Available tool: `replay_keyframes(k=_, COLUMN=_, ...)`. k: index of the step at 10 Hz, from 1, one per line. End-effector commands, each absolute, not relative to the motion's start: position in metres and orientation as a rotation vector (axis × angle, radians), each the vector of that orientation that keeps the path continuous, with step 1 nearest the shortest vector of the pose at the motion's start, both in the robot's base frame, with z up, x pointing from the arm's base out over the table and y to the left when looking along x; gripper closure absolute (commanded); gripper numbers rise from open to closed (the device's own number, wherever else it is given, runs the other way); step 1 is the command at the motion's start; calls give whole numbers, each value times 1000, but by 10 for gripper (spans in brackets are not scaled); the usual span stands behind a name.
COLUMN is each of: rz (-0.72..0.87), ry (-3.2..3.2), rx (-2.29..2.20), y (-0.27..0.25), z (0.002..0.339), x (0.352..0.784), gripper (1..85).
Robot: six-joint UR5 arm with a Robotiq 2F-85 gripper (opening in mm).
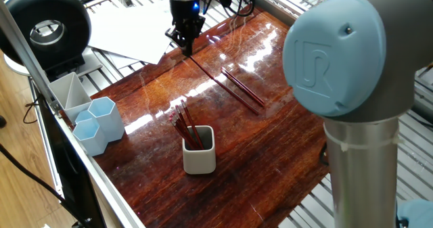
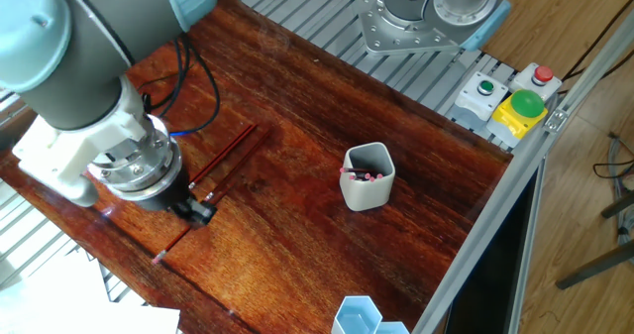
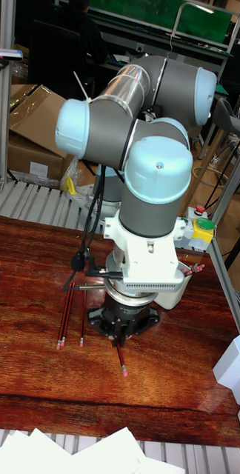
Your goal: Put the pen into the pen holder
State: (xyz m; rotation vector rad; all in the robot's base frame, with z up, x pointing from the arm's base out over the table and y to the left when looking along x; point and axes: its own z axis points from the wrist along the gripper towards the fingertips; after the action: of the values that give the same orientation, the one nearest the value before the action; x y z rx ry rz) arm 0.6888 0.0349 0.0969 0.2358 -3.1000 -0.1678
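In one fixed view, the gripper (image 1: 185, 44) clamps a red pen (image 1: 203, 67) near the table's far edge; the arm (image 1: 338, 59) shows "UR". The other fixed view shows the pen holder (image 2: 368, 178) well apart. In the tall fixed view the pen (image 3: 121, 361) slants down.

- We see a glossy reddish-brown wooden table (image 1: 270, 160).
- The off-white pen holder (image 1: 199, 150) stands near its front edge, red pens inside.
- Three red pens (image 1: 241, 87) lie side by side mid-table.
- Pale blue hexagonal cups (image 1: 100, 123) sit at the left edge, beside a grey tray (image 1: 67, 93).
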Motion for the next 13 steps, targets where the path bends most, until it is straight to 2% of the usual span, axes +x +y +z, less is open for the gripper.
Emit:
replay_keyframes(k=1, rz=-167, ry=-3238, rx=257, y=35, z=100, x=724, gripper=847)
replay_keyframes(k=2, rz=-142, ry=-3235, rx=256, y=31, z=99, x=724, gripper=847)
replay_keyframes(k=3, rz=-117, ry=-3192, rx=246, y=30, z=125, x=711, gripper=847)
replay_keyframes(k=5, rz=-134, ry=-3128, rx=218, y=45, z=197, x=690, gripper=847)
replay_keyframes(k=7, rz=-178, ry=-3086, rx=157, y=71, z=283, x=668, gripper=847)
replay_keyframes(k=8, rz=-268, ry=-3106, rx=129, y=91, z=299, x=656, gripper=847)
replay_keyframes(k=10, rz=-225, ry=-3114, rx=97, y=89, z=288, x=635, gripper=847)
replay_keyframes(k=11, rz=-292, ry=-3159, rx=97, y=102, z=275, x=646, gripper=847)
replay_keyframes(k=13, rz=-446, ry=-3304, rx=119, y=125, z=219, x=688, gripper=847)
